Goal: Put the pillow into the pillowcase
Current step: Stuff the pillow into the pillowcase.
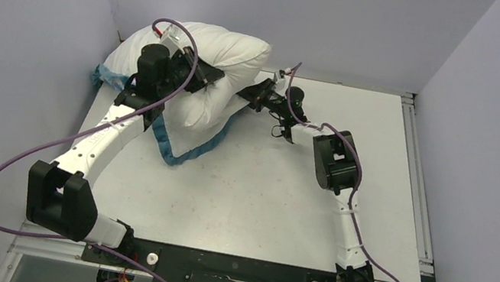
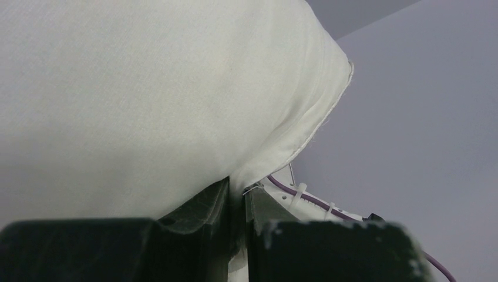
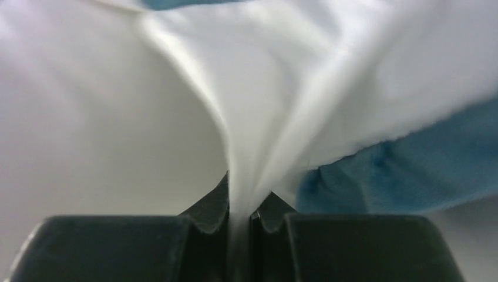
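Note:
The plump white pillow [image 1: 228,48] is lifted at the back left of the table, against the wall. My left gripper [image 1: 204,75] is shut on a pinch of its fabric near the seamed corner; the left wrist view shows the pillow [image 2: 147,100] filling the frame and the gripper [image 2: 238,191] closed on it. The pillowcase [image 1: 187,147] hangs under the pillow, with its white face and blue ruffled edge showing. My right gripper [image 1: 243,96] is shut on a taut fold of the pillowcase's white fabric [image 3: 252,117], seen in the right wrist view [image 3: 241,200] beside blue cloth.
More blue pillowcase edge [image 1: 99,74] pokes out at the table's left side by the wall. Grey walls stand close at the back and left. A metal rail [image 1: 417,186] runs along the table's right edge. Purple cables loop off both arms.

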You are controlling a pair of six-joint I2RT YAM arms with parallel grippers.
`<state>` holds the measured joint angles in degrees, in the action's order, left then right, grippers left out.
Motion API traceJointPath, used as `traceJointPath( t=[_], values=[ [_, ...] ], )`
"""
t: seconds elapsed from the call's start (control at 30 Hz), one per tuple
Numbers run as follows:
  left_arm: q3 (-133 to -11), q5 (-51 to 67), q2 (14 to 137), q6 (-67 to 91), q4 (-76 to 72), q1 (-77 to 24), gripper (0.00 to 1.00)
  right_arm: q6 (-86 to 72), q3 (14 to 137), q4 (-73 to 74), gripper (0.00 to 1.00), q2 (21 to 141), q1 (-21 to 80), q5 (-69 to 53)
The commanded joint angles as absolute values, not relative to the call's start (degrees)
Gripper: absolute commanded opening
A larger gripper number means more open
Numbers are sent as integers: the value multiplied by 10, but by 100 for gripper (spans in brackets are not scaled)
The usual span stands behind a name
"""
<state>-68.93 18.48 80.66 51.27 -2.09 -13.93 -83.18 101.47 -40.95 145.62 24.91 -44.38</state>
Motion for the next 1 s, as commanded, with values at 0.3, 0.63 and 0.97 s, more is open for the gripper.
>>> traceJointPath(
  t=[0.3,0.63,0.97],
  values=[
    [-718,142,794,491,-25,-97,0,-1101,1051,-952,5,1459,241,-484],
    [-743,147,784,474,-1,-55,0,-1150,1055,-1022,5,1396,253,-506],
    [-790,153,787,380,102,-11,0,-1155,1043,-1022,5,1330,252,-522]
  ],
)
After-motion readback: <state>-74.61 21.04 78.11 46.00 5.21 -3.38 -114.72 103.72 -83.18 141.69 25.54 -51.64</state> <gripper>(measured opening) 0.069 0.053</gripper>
